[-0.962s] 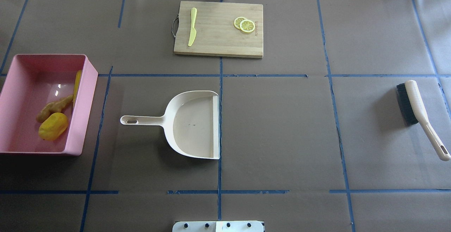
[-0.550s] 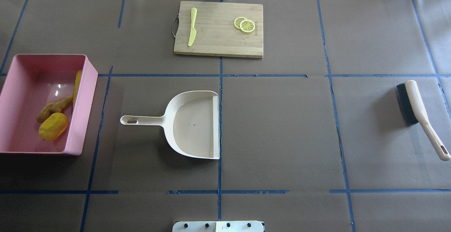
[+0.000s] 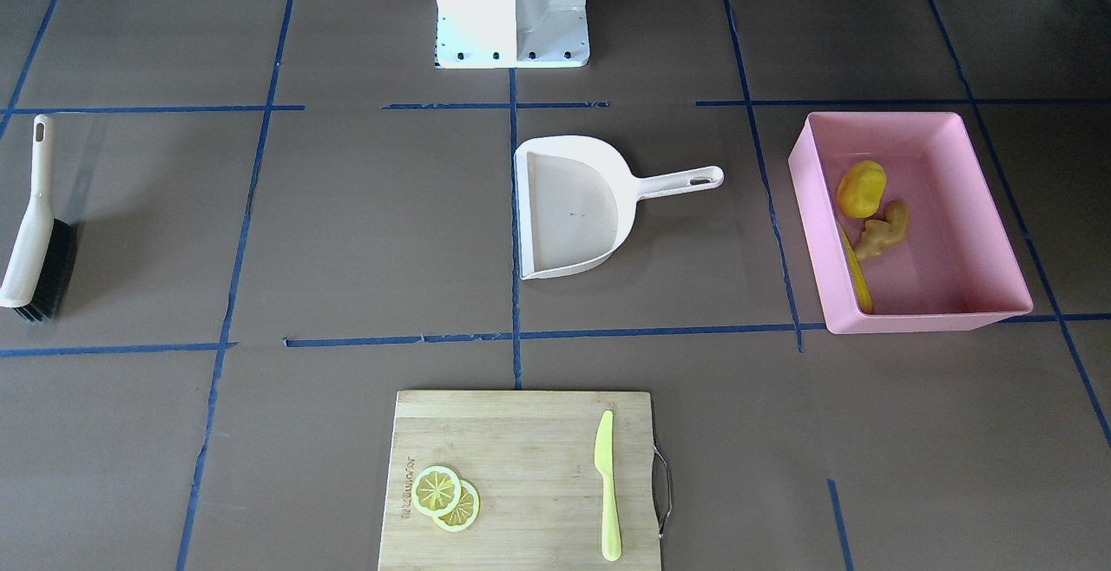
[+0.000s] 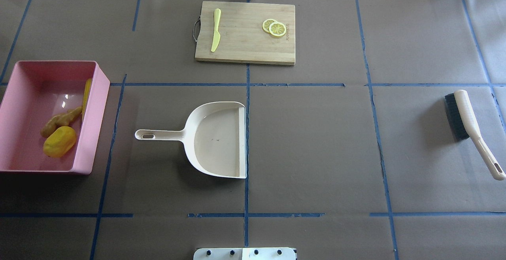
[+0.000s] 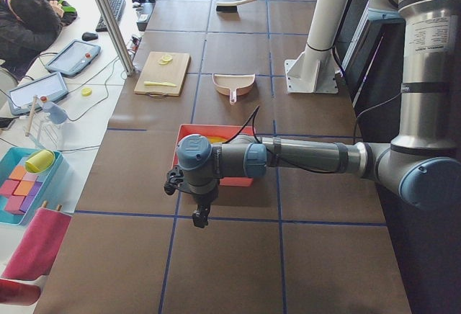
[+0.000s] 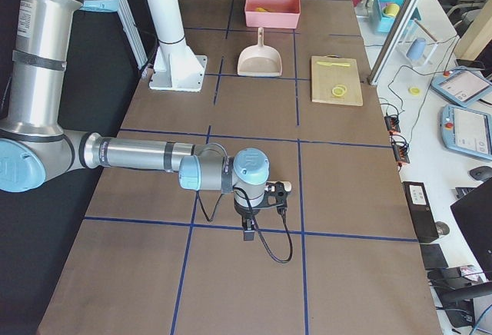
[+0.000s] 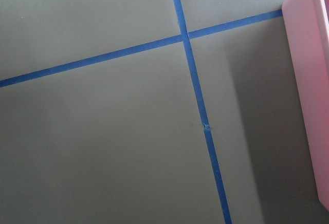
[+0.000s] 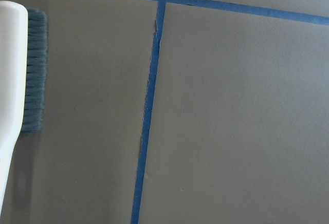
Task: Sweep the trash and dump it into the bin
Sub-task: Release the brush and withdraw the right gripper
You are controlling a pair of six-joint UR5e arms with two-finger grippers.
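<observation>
- Covering the table (image 4: 316, 141), brown paper carries a grid of blue tape lines (image 4: 247, 196) — tablets (image 5: 72, 56) sit on a desk alongside.
- Corn cob (image 4: 86, 94), potato lump (image 4: 59, 141) and ginger root (image 4: 61, 121) lie in the pink bin (image 4: 95, 125).
- Left gripper (image 5: 198, 218) and right gripper (image 6: 250, 231) hang above the paper — I cannot tell how their jaws stand.

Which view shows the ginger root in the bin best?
Overhead exterior: the ginger root lies large and unobstructed on the floor of the pink bin. The front-facing view shows it whole but smaller. In both side views it is too small or hidden to make out; the wrist views miss it.
</observation>
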